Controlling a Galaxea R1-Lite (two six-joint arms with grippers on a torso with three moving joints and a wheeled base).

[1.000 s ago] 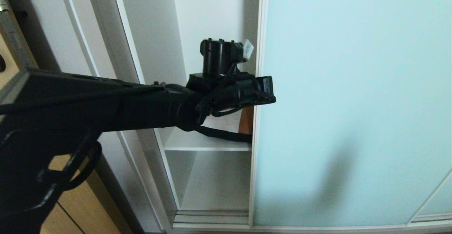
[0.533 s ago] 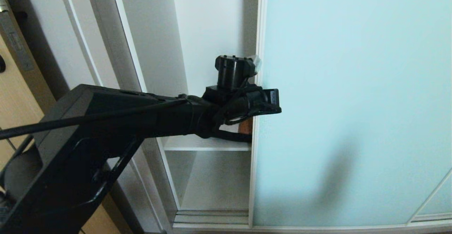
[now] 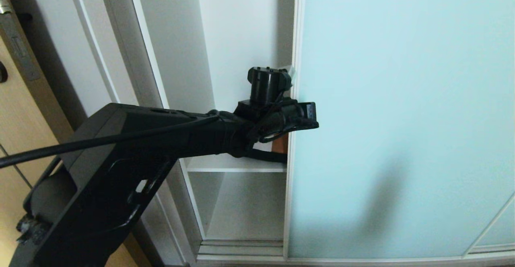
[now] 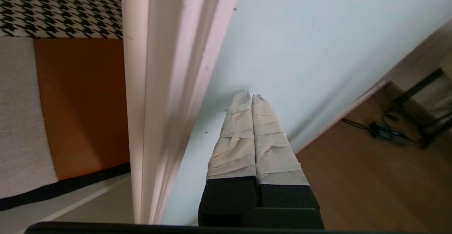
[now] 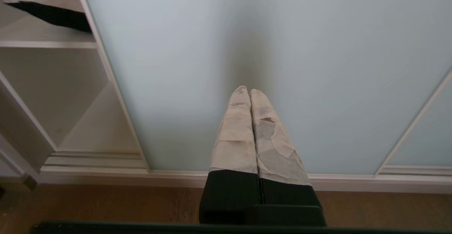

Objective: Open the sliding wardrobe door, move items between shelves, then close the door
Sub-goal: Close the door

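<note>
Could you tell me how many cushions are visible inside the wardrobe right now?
1. The cushion lies on the shelf in the open part of the wardrobe, partly hidden behind the edge of the sliding door. More could be hidden behind that door.

No lettering, number, brand mark or sign can be read anywhere in these views. The small pale patch on the end of the black left arm's wrist housing (image 3: pixel 307 110), seen from the head camera, may be a label, but it is too small to make out.
</note>
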